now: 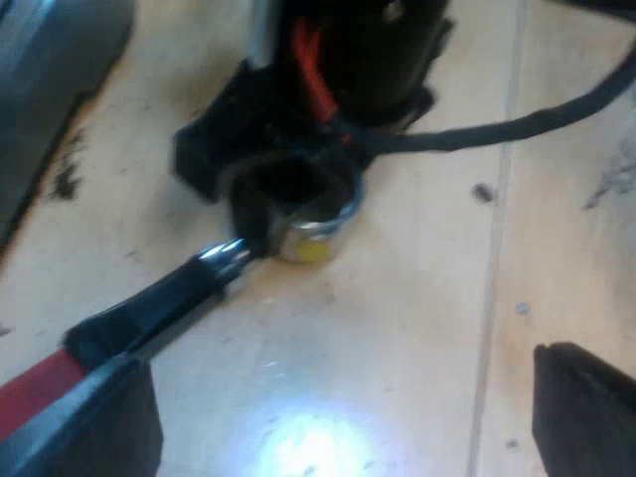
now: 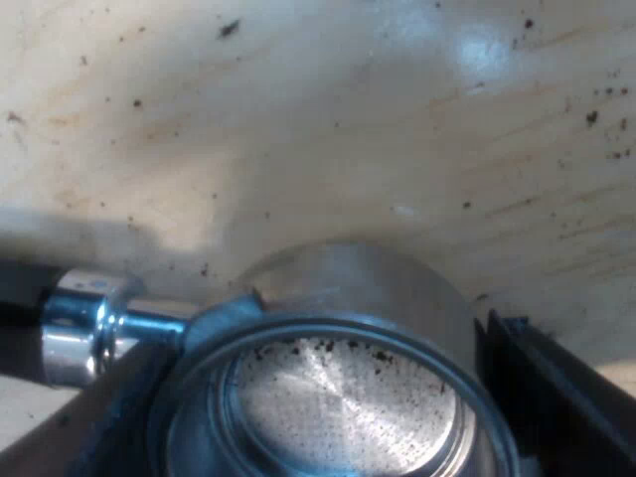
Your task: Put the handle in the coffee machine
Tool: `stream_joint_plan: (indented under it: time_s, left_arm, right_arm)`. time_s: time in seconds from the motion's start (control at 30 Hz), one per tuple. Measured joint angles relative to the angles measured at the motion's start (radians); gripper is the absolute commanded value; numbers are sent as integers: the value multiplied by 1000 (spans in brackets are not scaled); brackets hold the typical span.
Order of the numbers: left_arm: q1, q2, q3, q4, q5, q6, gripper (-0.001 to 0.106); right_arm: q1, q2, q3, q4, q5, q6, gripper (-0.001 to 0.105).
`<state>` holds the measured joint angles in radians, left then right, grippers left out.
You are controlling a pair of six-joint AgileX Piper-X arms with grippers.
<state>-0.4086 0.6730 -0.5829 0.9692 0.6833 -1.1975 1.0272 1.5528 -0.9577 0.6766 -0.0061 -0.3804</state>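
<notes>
On the wooden table [image 2: 298, 119], the right gripper [image 2: 318, 407] clasps the metal holder [image 2: 358, 278].

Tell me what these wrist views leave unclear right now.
Left wrist view: inside of the holder's basket, hidden under the right tool.
Left wrist view: the handle's red end, partly behind the left tool's near finger and cut by the edge.
Left wrist view: a grey body, cut by the edge; machine or not, unclear.
Right wrist view: the basket's near rim, cut by the edge.
</notes>
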Motion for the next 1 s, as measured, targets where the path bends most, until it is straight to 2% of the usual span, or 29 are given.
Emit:
stream_joint_plan:
  time_s: [0.1, 0.27, 0.43, 0.53, 0.77, 1.0]
  left_arm:
    - [0, 0, 0, -33, -39, 0, 78]
    - [0, 0, 0, -44, -52, 0, 78]
    - [0, 0, 0, -44, -57, 0, 78]
    - [0, 0, 0, -44, -59, 0, 78]
    - [0, 0, 0, -44, -60, 70, 78]
    - [0, 0, -9, -34, -60, 160, 78]
  right_arm:
    - [0, 0, 0, 0, 0, 0, 0]
    - [0, 0, 0, 0, 0, -3, 0]
    - [0, -26, 0, 46, -12, -62, 0]
    - [0, -68, 2, 99, -12, -112, 0]
    - [0, -181, 2, 255, -14, -252, 0]
    - [0, -273, 2, 294, -97, -385, 0]
